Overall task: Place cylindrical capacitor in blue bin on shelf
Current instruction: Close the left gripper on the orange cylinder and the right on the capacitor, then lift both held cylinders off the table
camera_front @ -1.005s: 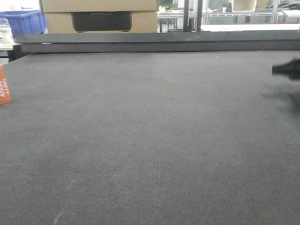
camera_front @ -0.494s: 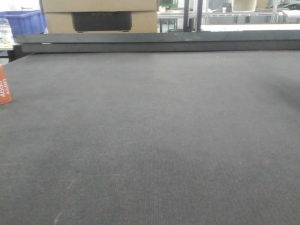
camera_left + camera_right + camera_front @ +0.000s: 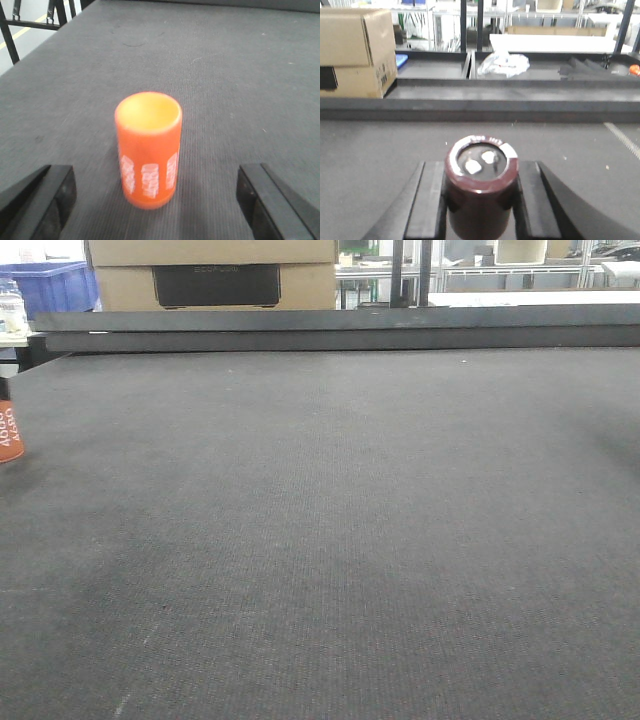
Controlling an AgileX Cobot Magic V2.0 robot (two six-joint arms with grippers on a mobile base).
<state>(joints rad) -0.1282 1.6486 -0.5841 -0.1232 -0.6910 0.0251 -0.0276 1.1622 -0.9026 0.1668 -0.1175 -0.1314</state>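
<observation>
**Right jaws clamped on capacitor; left jaws wide around orange cylinder**

Right arm: the right gripper (image 3: 481, 202) points forward, roughly level, over the dark grey bench (image 3: 365, 160) toward its far edge. Its jaws are closed on the capacitor (image 3: 481, 161), one black finger pressed flat against each side. The capacitor stands upright in the grip. It has a dark maroon sleeve, and two pale terminals show on its top face. Its lower end is hidden, so I cannot tell whether it touches the bench.

Beyond the bench edge, as the right wrist sees it:
- stacked cardboard boxes (image 3: 355, 50) at the left
- black trays (image 3: 520, 75) straight ahead
- a crumpled white bag (image 3: 505, 62) lying in one of the trays

Left arm: the left gripper (image 3: 155, 177) is pitched down at the bench surface. Its jaws are spread wide and hold nothing. An orange cylinder (image 3: 148, 150) stands upright between the fingers, clear of both. It has white lettering on its side and a yellowish top.

Front view: the same orange cylinder (image 3: 8, 430) sits at the extreme left edge of the bench, partly cut off by the frame. A blue crate (image 3: 55, 285) and a clear bottle (image 3: 12, 308) stand behind the bench at the far left.
</observation>
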